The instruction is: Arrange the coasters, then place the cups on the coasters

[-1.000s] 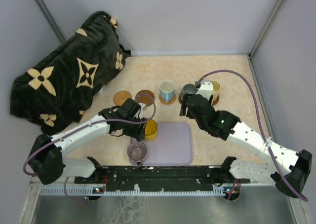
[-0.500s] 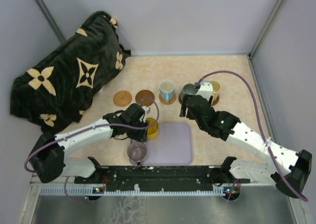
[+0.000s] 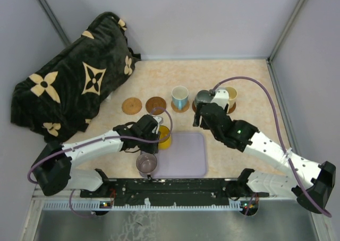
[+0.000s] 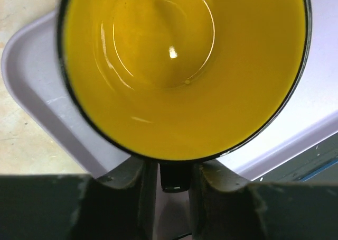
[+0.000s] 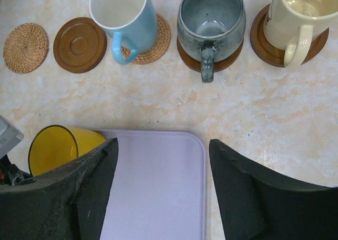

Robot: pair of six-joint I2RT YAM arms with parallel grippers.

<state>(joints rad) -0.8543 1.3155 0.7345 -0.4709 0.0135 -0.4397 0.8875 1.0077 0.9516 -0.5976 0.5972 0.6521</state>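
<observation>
The left claw (image 4: 173, 172) is almost closed, its dark fingers (image 4: 141, 190) pinching the short dark handle (image 4: 174, 180) of the glossy yellow-orange ceramic mug (image 4: 179, 65). That mug is directly ahead of the claw, mouth up, empty and dark-rimmed, over a rounded corner of the lavender rectangular tray (image 4: 31, 86). The right claw (image 5: 163, 192) is spread wide above the tray and holds nothing.

Probably a robotics lab cell: plain grey walls (image 3: 212, 18) enclosing a marble-patterned tabletop (image 3: 249, 82).
</observation>
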